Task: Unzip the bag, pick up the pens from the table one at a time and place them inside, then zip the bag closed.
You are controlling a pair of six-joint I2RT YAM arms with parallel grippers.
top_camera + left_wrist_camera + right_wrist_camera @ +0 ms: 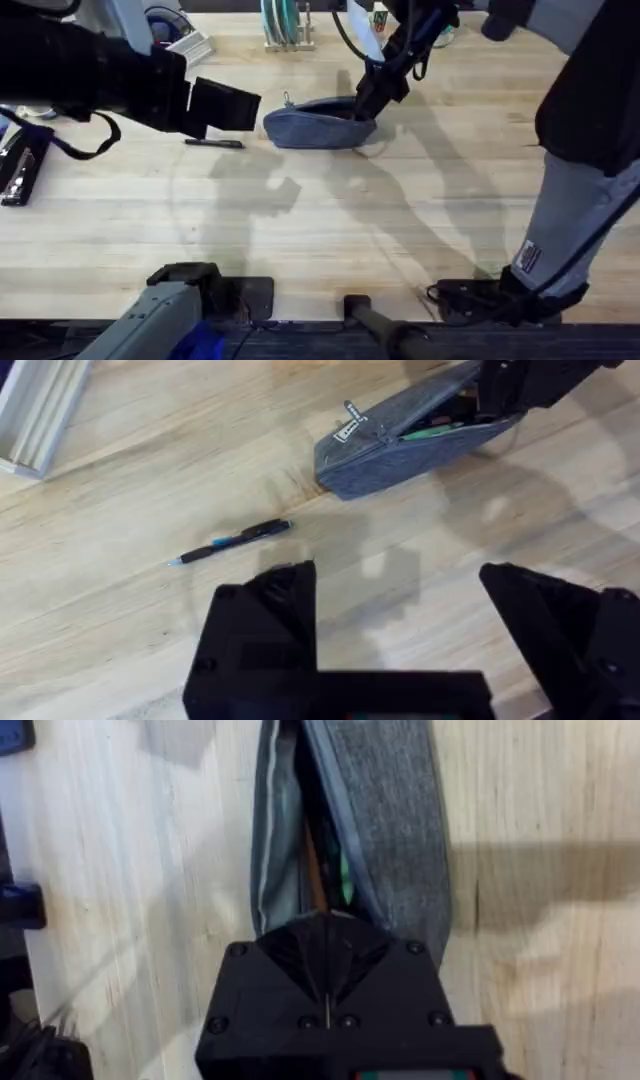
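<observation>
1. Overhead: my left gripper looms closest, over the pen on the table.
2. Left wrist: jaws wide, empty (ready to descend); bag gapes beyond.
3. Right wrist: right gripper looks shut, its tips in the bag's open mouth.

You've got bright, even light, soft arm shadows across the table, and blurry dark arms up close.
</observation>
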